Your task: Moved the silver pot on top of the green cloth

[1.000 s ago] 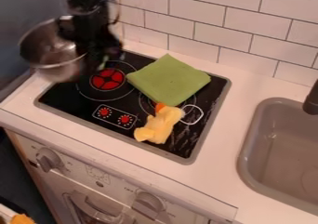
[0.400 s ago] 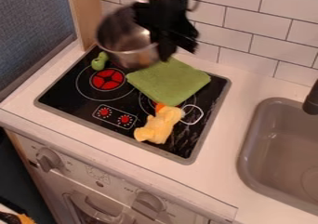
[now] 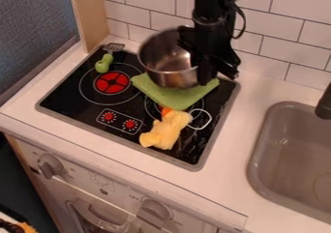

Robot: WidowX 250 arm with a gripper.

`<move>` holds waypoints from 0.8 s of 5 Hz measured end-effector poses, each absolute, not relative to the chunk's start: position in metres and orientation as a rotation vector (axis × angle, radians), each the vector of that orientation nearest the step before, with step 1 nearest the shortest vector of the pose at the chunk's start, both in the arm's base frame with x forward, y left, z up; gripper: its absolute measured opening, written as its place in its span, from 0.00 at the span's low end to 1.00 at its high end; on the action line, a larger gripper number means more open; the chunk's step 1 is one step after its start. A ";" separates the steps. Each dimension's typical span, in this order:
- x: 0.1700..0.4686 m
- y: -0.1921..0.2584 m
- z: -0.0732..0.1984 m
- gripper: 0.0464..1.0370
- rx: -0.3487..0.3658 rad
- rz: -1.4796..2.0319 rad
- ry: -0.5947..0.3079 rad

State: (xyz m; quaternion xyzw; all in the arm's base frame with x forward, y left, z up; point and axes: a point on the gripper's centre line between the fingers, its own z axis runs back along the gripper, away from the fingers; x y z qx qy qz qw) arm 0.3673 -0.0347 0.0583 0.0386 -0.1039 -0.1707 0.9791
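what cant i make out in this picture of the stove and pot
- Cloth's far part, camera view: behind the pot
- Pot's underside, camera view: faces away, so contact with the cloth is unclear
- Pot's right edge, camera view: behind the gripper
- Orange thing, camera view: cut off by the bottom edge
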 end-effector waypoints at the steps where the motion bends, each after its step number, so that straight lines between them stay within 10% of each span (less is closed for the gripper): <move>1: 0.371 -0.034 0.043 0.03 0.093 -0.347 -0.182; 2: 0.372 -0.032 0.038 0.06 0.109 -0.332 -0.163; 4: 0.368 -0.032 0.038 0.51 0.090 -0.297 -0.135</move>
